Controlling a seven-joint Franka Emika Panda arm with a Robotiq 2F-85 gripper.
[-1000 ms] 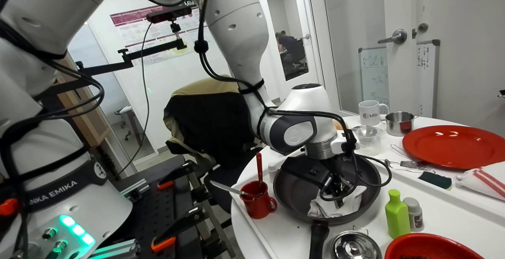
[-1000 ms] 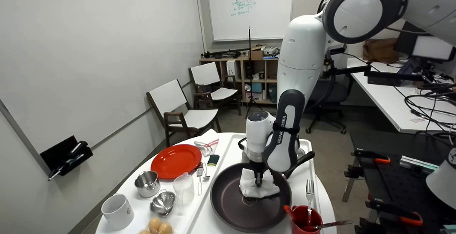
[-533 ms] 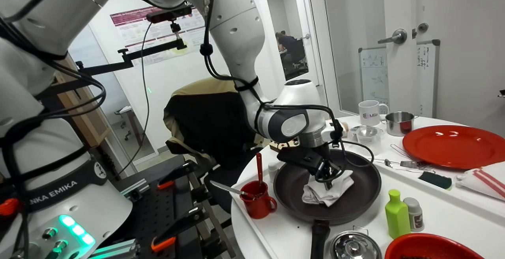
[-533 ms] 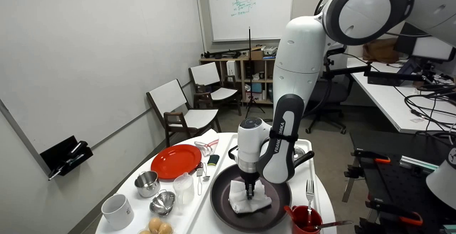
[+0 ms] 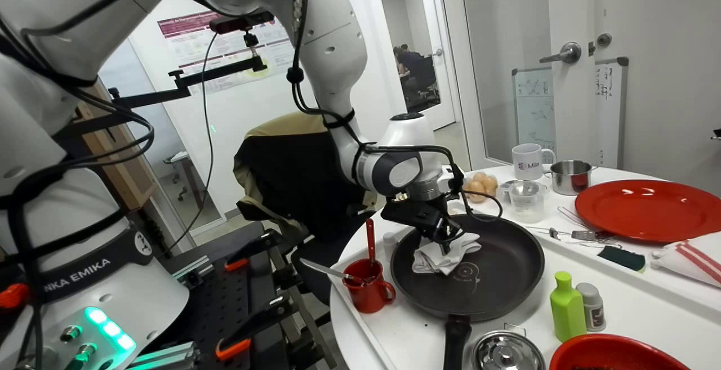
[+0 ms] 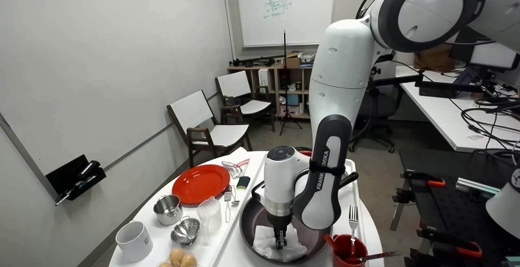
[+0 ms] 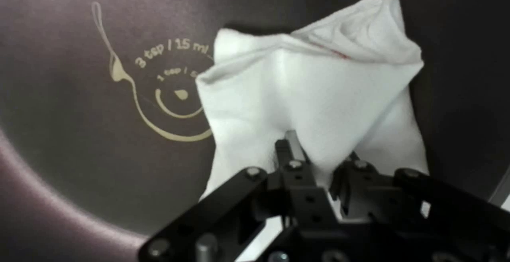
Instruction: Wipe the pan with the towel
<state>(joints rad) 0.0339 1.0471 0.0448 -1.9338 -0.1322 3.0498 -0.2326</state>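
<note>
The dark pan (image 5: 501, 274) lies on the white table, its black handle (image 5: 455, 342) pointing to the bottom of that exterior view. Folded and creased, the white towel (image 7: 247, 106) rests on the pan's inner surface, off the centre, on the side away from the handle. My gripper (image 7: 320, 150) points down into the cloth, a fold of it pinched between the fingers. Fingertips (image 7: 293, 140) are partly sunk in the towel. In an exterior view the arm covers part of the pan behind the towel (image 6: 264, 242). Printed measuring marks show on the pan beside the cloth.
Close to the pan stands a red mug (image 5: 369, 294) holding utensils. A green bottle (image 5: 568, 308), a grey jar (image 5: 591, 308), a steel lid (image 5: 507, 353) and a red bowl (image 5: 614, 353) are near the handle side. Eggs (image 6: 178, 257) and a clear jug (image 6: 210, 214) stand beyond.
My gripper has slid the towel across the pan, away from the handle and towards the eggs' side. The printed marks at the pan's centre have come into view. The grip stays the same.
</note>
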